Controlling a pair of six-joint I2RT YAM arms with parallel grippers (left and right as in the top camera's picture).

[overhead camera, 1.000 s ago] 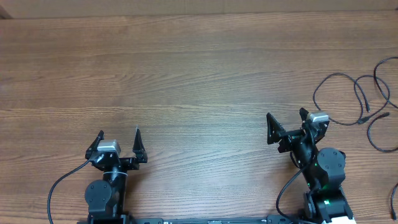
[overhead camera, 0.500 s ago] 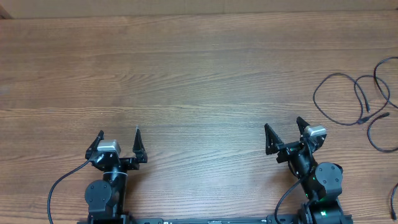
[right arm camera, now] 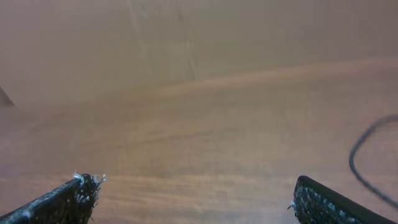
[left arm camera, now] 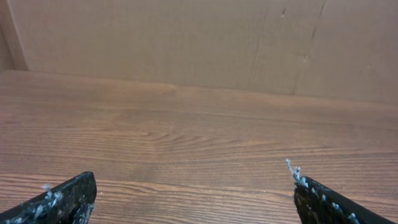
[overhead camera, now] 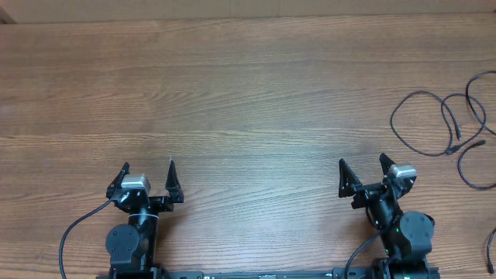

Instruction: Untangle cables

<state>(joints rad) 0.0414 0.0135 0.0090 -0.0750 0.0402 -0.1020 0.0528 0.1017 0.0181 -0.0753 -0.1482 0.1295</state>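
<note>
Thin black cables [overhead camera: 449, 128] lie in loose overlapping loops on the wooden table at the far right edge, running out of the overhead view. One strand [right arm camera: 367, 158] shows at the right edge of the right wrist view. My right gripper [overhead camera: 363, 166] stands open near the front right, left of and nearer than the cables, with nothing between its fingers. My left gripper [overhead camera: 149, 169] stands open at the front left, far from the cables, holding nothing; the left wrist view shows only bare wood between its fingertips [left arm camera: 311, 186].
The wooden table [overhead camera: 232, 93] fills the view, with a brown cardboard wall [left arm camera: 199, 43] along its far side. Thick black arm cables [overhead camera: 77, 229] trail beside both arm bases at the front edge.
My right gripper has drawn back toward its base and the front edge, away from the cables, still open. The left arm and the cables have not moved.
</note>
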